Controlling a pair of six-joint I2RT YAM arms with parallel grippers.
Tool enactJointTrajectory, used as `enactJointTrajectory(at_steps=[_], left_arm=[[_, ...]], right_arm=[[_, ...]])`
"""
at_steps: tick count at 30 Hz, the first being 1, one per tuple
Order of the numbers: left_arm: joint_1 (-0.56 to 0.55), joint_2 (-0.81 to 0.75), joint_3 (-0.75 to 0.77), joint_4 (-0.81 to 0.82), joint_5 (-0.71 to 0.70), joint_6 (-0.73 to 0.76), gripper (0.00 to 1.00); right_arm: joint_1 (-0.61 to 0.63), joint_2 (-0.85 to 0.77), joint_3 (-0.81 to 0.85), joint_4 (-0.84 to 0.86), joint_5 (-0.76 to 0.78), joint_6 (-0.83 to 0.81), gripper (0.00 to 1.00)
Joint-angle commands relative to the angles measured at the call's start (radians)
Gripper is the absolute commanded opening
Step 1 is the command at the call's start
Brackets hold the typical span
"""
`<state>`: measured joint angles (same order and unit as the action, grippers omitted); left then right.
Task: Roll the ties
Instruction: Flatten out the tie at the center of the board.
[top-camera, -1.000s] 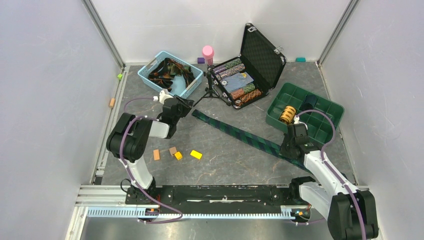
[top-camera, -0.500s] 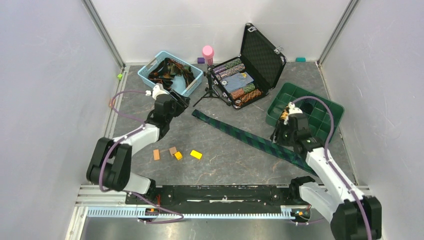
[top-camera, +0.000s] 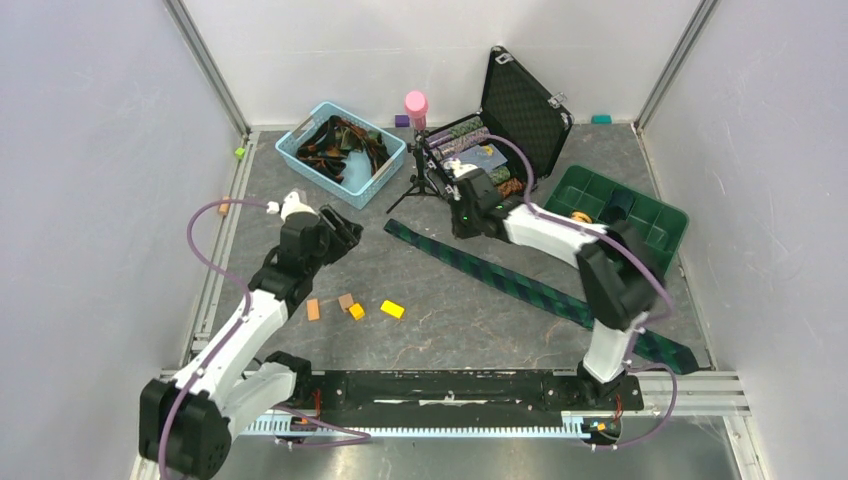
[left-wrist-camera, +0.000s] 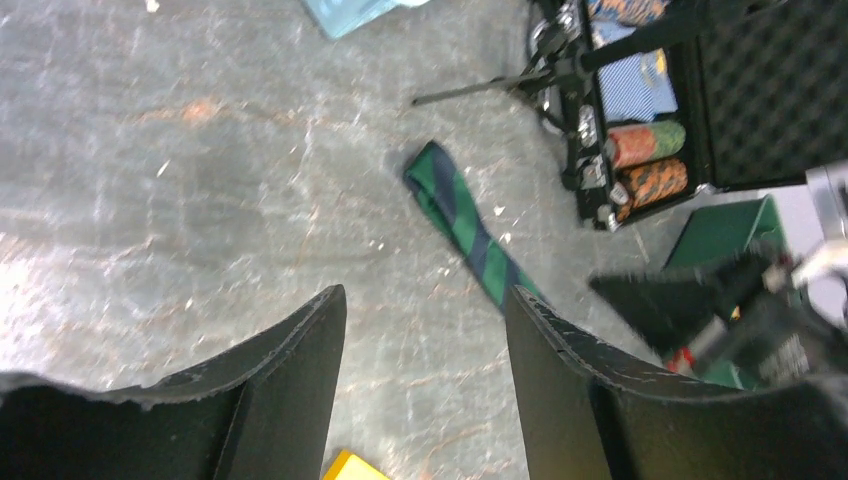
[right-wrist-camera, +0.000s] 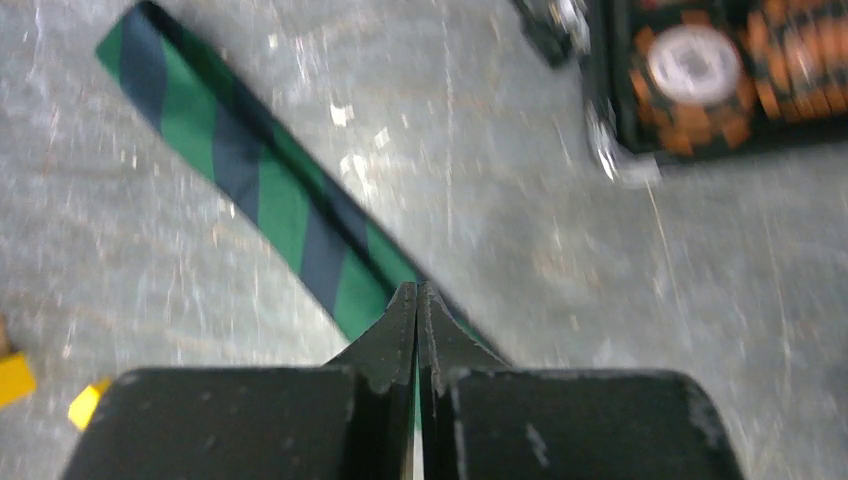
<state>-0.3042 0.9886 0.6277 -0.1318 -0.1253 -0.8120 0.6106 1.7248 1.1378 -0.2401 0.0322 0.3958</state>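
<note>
The striped tie (top-camera: 520, 285) was laid flat and diagonal across the bench (top-camera: 450, 330), one end near the left claw (left-wrist-camera: 425, 300), which was spread open. The right claw (right-wrist-camera: 417, 300) was closed, empty, above it. That end would best be pinched squarely, so that a tight roll could be begun.

I can read no word, number or brand anywhere in my views. The one chip (right-wrist-camera: 693, 60) lying face-up in the open case (right-wrist-camera: 620, 165), toward the far edge of the worktop, has a pale printed centre, but it is too blurred for me to make out.
</note>
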Motion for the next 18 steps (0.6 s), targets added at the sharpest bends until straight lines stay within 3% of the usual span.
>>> enactJointTrajectory(at_steps=[1,11,18], left_arm=[[0.006,-0.103,-0.055,-0.149,0.015,0.047,0.66],[0.008,-0.222,-0.081,-0.231,-0.015,0.071,0.67],[0.009,-0.223,-0.072,-0.238,-0.023,0.079,0.67]], right_arm=[[0.027,0.196,0.198,-0.028,0.095,-0.066,0.0],[0.057,0.3,0.2,-0.096,0.177,-0.131,0.0],[0.11,0.234,0.095,-0.122,0.092,-0.147,0.0]])
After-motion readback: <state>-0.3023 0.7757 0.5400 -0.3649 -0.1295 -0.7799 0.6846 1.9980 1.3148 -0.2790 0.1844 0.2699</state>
